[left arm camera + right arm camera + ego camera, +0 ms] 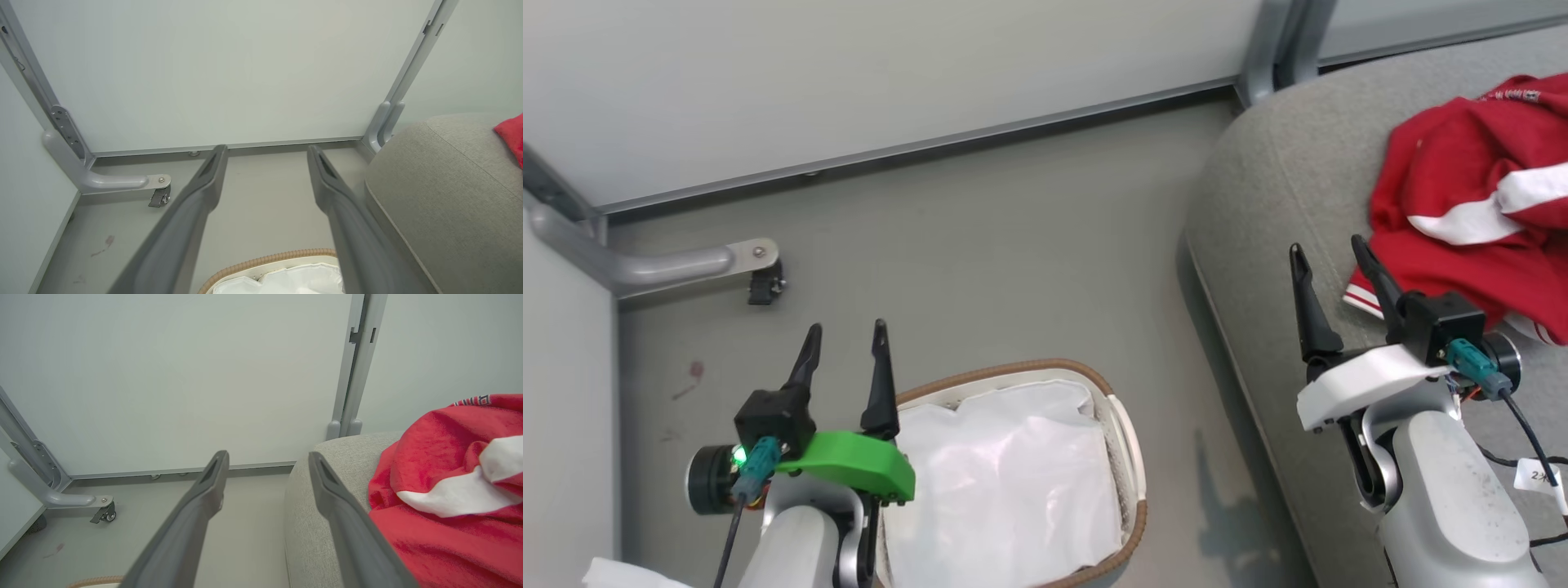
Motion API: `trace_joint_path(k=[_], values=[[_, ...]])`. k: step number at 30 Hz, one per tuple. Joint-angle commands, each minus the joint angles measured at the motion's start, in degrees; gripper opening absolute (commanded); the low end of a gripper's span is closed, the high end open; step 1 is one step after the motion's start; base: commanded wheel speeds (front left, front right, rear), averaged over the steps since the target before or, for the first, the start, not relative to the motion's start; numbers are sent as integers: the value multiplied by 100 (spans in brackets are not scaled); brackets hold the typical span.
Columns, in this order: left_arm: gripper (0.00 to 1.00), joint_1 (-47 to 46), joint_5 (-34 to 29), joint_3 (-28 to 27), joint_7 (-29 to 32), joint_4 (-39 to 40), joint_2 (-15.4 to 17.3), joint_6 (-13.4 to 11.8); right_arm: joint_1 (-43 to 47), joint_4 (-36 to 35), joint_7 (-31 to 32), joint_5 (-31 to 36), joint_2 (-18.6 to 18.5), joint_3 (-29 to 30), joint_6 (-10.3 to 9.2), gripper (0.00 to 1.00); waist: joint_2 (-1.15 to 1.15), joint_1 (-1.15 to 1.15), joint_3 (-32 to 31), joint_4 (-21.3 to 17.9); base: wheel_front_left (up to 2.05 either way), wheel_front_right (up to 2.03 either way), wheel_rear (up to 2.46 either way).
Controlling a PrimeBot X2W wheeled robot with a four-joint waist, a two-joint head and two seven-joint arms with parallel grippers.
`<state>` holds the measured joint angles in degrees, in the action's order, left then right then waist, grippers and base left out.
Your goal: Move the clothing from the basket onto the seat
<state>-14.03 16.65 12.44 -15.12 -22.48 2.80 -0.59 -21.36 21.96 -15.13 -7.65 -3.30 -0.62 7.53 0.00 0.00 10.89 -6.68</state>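
I see the red clothing heaped on the grey seat, the basket on the floor with its white lining sheet bare, and my left tool and right tool both spread open and empty, so I'd call this about done.

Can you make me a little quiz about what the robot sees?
1. True or false: the red clothing lies on the seat.
2. What is in the basket? A) red socks B) a white sheet C) a ball
3. Fill in: the left hand and the right hand are both ____ (open or shut).
Key: 1 true; 2 B; 3 open.
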Motion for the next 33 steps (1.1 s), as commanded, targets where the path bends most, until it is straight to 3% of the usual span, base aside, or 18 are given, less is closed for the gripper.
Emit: trace_joint_path(k=[1,10,28,29,33], values=[[100,119,-76,-91,-4,-13,20,-48,115,23,0,25,-1,-8,-8,100,0,0,-190,251,0,0,0],[100,518,-117,-596,-4,-80,19,-97,408,63,0,-119,26,18,-8,100,0,0,-378,401,0,0,0],[100,1255,271,-847,-4,-74,18,26,1184,150,0,-274,26,-241,-8,100,0,0,-894,492,0,0,0],[0,1205,251,-850,1,-65,2,18,1149,149,-1,-296,47,-237,0,0,0,0,-873,474,0,0,0],[0,1207,357,-879,49,-210,-19,30,1188,279,49,-413,81,-203,0,0,0,0,-885,482,0,0,0]])
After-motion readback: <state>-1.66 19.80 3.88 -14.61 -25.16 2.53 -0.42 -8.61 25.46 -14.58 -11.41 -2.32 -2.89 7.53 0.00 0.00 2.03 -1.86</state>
